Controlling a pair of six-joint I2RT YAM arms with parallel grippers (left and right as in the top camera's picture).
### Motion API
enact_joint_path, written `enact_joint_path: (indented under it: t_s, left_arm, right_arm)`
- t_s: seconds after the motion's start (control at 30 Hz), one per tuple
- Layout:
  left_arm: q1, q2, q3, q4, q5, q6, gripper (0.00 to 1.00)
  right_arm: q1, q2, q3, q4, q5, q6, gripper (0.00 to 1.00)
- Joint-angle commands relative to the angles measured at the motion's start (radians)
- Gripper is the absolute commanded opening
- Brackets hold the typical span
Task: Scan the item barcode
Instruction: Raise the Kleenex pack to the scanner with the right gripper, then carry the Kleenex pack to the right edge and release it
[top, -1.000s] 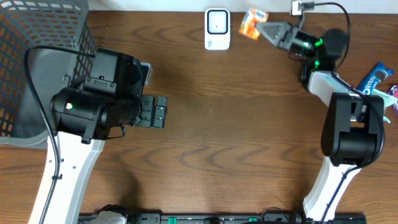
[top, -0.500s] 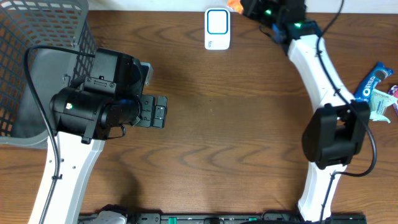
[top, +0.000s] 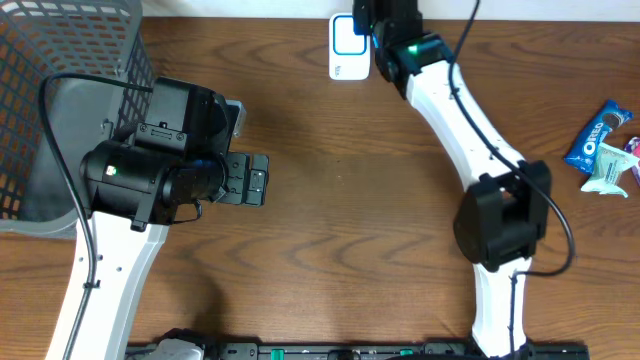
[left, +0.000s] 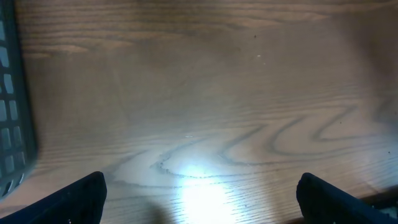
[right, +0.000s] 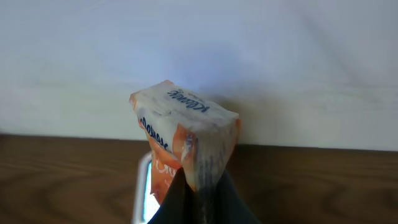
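1. Swung right claw (right: 198, 186) leftward since a second ago; grips tissue pack (right: 185, 140) tight by its lower edge.
2. Holds pack just above scanner (right: 146, 196), down-left of the fingertips.
3. Leaves left claw (left: 199, 202) spread wide over table (left: 199, 93), basket (left: 9, 112) to its left.

You had a brown wood-grain table (top: 340, 210) under everything. At its left end sat a dark grey wire-mesh basket (top: 70, 40), and its wall also showed as a grid at the left edge of the left wrist view. Well apart from it, near the table's right edge, a blue Oreo biscuit packet (top: 598, 130) lay tilted, with a pale mint-and-white wrapper (top: 610, 178) just beside it. The two touched. Behind the far edge rose a plain white wall (right: 199, 50).
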Motion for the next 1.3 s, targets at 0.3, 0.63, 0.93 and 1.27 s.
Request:
enact_joint_path:
  t_s: [0.3,0.63,0.93,1.27]
  left_arm:
    - [0.005,0.002,0.009,-0.003,-0.012,-0.001,0.98]
    - [0.005,0.002,0.009,-0.003,-0.012,-0.001,0.98]
    - [0.005,0.002,0.009,-0.003,-0.012,-0.001,0.98]
    - [0.005,0.002,0.009,-0.003,-0.012,-0.001,0.98]
  right_arm:
    - [0.090,0.169,0.016,0.169,0.143,-0.700,0.01]
    - [0.124,0.186,0.015,0.126,0.194,-0.828,0.01]
    - [0.071,0.186,0.015,0.054,0.246,-0.801,0.01]
    - [0.050,0.169,0.020,0.088,0.519,-0.595,0.01]
